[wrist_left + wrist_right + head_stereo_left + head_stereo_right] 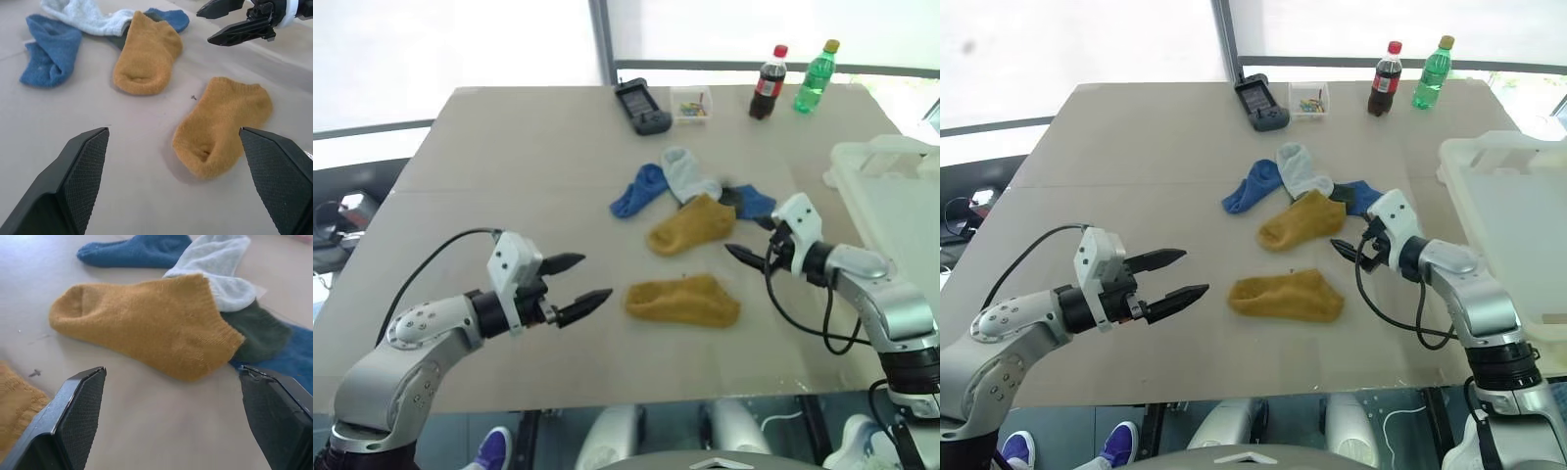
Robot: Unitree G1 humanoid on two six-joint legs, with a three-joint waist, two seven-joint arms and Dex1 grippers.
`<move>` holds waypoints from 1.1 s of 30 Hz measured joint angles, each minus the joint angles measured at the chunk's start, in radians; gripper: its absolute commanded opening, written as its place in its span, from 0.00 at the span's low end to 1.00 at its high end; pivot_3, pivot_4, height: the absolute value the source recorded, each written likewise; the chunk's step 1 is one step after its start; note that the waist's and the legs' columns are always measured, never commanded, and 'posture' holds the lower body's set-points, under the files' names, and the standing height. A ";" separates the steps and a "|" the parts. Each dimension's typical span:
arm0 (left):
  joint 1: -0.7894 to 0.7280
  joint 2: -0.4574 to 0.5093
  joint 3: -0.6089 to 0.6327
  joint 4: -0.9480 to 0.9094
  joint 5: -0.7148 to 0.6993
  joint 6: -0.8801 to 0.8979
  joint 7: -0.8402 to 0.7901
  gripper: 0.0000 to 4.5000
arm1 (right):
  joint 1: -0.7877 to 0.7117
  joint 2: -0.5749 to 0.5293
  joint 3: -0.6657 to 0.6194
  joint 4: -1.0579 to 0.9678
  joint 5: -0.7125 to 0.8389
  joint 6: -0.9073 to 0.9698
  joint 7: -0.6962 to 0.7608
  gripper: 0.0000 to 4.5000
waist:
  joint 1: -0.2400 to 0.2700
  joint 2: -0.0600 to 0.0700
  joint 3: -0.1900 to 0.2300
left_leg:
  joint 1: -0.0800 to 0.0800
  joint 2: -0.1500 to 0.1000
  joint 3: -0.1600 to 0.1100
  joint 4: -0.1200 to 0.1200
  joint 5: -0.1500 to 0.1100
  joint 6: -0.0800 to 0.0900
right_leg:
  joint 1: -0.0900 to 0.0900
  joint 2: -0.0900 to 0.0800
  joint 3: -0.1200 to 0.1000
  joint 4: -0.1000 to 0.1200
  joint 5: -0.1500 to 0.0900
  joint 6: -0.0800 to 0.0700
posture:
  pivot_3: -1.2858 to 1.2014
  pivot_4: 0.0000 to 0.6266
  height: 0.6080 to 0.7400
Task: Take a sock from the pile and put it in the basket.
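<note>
The pile [690, 201] of socks is lying on the tan table [509, 166], a little past the middle, between my two arms and slightly toward my right. It is made up of a blue sock [638, 191] at its left end, a pale grey sock [688, 174] draped behind it, a mustard sock [690, 224] overlapping the front, and a dark green sock [259, 330] tucked under the mustard one's cuff, with another blue sock [756, 202] poking out at the right end. A second mustard sock [683, 299] is sitting apart from the cluster, nearer to me, flat on the table.

The basket [891, 196] is standing at my far right, its white rim reaching past the table's right edge, well apart from the pile.

I am holding my left gripper [575, 286] above the table just to the left of the lone mustard sock, its fingers spread wide and gripping nothing. I am holding my right gripper [749, 245] just beside the right end of the pile, pointing toward the cluster, its fingers also parted wide with nothing between them; through its own camera the mustard sock of the pile is lying straight ahead between the two fingertips.

At the far edge of the table, a black device [641, 106], a small clear box [690, 105], a cola bottle [767, 83] and a green bottle [815, 76] are standing in a row.
</note>
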 measured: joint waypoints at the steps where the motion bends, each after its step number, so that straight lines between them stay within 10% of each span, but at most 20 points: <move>1: 0.000 -0.001 -0.001 0.000 0.001 0.001 0.004 1.00 | 0.006 -0.006 0.003 -0.003 0.001 -0.003 0.010 0.98 | 0.000 0.000 0.000 | 0.000 0.000 0.000 0.000 0.000 0.000 | 0.000 0.000 0.000 0.000 0.000 0.000 | 0.52 0.24 1.00; 10: -0.041 -0.044 -0.183 0.017 0.101 0.019 0.105 1.00 | 0.194 -0.082 0.014 -0.192 0.055 0.035 0.114 0.98 | -0.003 0.000 0.000 | 0.001 0.001 0.000 0.000 0.000 0.000 | 0.001 0.001 0.000 0.002 0.000 0.000 | 0.52 0.24 1.00; 19: -0.022 0.020 -0.095 0.028 0.010 -0.005 -0.054 1.00 | 0.288 -0.082 0.099 -0.236 -0.021 0.000 0.076 0.04 | -0.003 0.000 0.000 | 0.001 0.000 0.000 0.000 0.000 0.000 | 0.001 0.000 0.000 0.001 0.000 0.000 | 0.52 0.24 1.00; 33: 0.020 0.144 -0.055 0.087 -0.004 -0.121 -0.303 1.00 | 0.330 -0.204 0.016 -0.168 -0.057 -0.138 0.141 0.02 | 0.001 0.000 0.000 | 0.002 0.000 0.000 0.000 0.000 0.000 | 0.002 0.000 -0.001 0.000 0.000 0.000 | 0.52 0.24 1.00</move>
